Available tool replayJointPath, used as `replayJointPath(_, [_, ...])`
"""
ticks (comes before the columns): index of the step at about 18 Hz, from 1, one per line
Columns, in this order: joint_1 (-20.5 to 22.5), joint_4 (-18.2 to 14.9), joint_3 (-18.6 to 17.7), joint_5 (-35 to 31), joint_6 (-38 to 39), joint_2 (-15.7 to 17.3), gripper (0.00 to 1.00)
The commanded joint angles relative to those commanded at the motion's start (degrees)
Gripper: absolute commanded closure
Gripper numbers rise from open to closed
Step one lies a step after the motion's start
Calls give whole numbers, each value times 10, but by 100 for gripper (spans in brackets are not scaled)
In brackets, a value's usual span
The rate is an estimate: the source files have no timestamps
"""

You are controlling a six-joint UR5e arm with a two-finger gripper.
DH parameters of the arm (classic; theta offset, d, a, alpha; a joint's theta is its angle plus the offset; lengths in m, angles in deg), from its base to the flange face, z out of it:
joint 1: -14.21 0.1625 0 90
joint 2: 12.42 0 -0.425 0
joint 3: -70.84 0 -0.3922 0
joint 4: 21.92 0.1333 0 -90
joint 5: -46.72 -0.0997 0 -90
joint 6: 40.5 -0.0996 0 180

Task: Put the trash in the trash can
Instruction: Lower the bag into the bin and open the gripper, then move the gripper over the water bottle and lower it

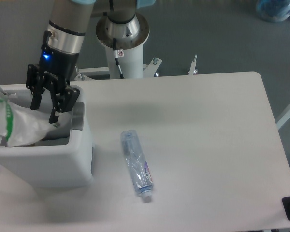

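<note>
We see the gripper (pixel 44 112) above the trash can (pixel 63 159), fingers spread, pinching nothing. The plastic bag (pixel 17 126) lies inside the trash can. The bottle (pixel 137 166) lies flat on the table (pixel 208 145), just right of the trash can.

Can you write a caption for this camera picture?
Open gripper above the trash can holding the plastic bag; bottle waits on the table.

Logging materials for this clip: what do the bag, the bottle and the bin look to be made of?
The bag looks like thin white plastic film: wrinkled, mostly opaque, with a green printed band. The bottle seems to be clear thin-walled plastic, glossy, with creases and a bluish-purple label. The bin appears to be white moulded plastic, smooth with rounded corners, though the finish is hard to judge from this view.
</note>
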Motion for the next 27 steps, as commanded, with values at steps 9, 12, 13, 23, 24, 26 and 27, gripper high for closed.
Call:
replayJointPath(9, [113, -1, 8, 25, 97, 25, 19])
replayJointPath(12, [179, -1, 8, 34, 164, 16, 7])
replayJointPath(13, [195, -2, 8, 35, 193, 5, 6])
replayJointPath(23, [206, -6, 39, -72, 303, -140, 1])
replayJointPath(24, [203, -6, 47, -76, 313, -159, 1])
replayJointPath(26, [193, -7, 54, -76, 316, -184, 1])
replayJointPath(27, [192, -6, 54, -76, 316, -194, 1])
